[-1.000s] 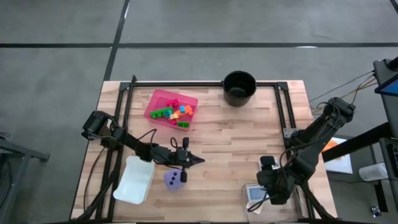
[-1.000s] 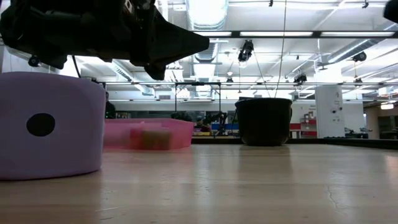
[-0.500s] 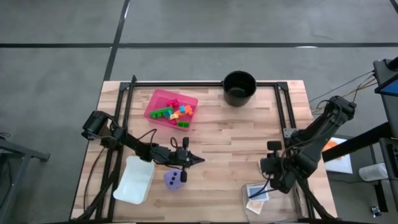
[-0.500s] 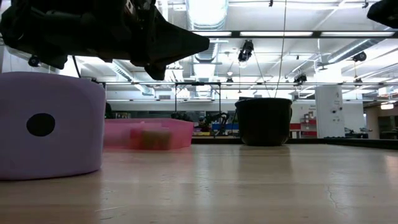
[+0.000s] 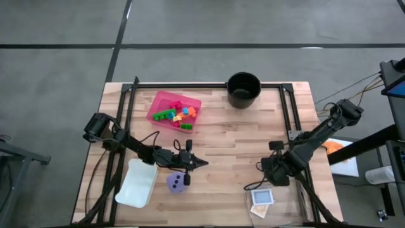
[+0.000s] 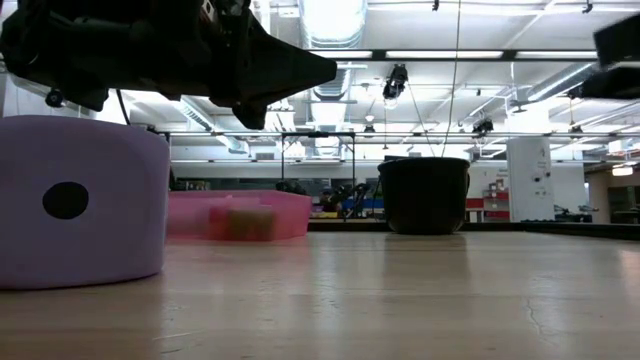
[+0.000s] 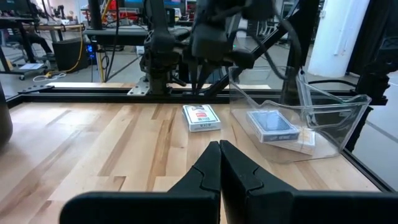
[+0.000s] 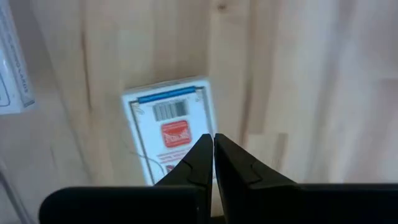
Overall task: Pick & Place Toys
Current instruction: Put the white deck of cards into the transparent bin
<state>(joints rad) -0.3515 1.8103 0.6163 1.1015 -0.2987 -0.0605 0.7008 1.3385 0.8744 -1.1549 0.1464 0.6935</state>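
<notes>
Several small bricks (image 5: 177, 114) lie in the pink tray (image 5: 156, 101). The purple die (image 5: 178, 182) rests on the table just nearer than my left gripper (image 5: 202, 163), which is shut, level and holds nothing. The white-red card (image 8: 168, 127) lies flat on the table below my right gripper (image 8: 212, 140), which is shut and points down. In the high view that gripper (image 5: 271, 174) hides the card. The blue card (image 7: 272, 123) and an orange card (image 5: 258, 209) lie in a clear container (image 5: 252, 192). My right gripper's shut fingertips (image 8: 202, 149) stand over one edge of the white-red card (image 8: 186, 138), coming from above and pointing down. Whether they touch the card I cannot tell. The card lies flat on the table.
A black round pot (image 5: 243, 88) stands at the far edge. A white tray lies near the left front corner. A black frame (image 5: 190, 85) runs along the table's far and side edges. Bare wood (image 5: 228, 145) lies between the arms.
My right gripper has moved from above the clear container toward the table's far edge, sinking slightly and tipping until it points straight down. The blue and orange cards in the container now show.
</notes>
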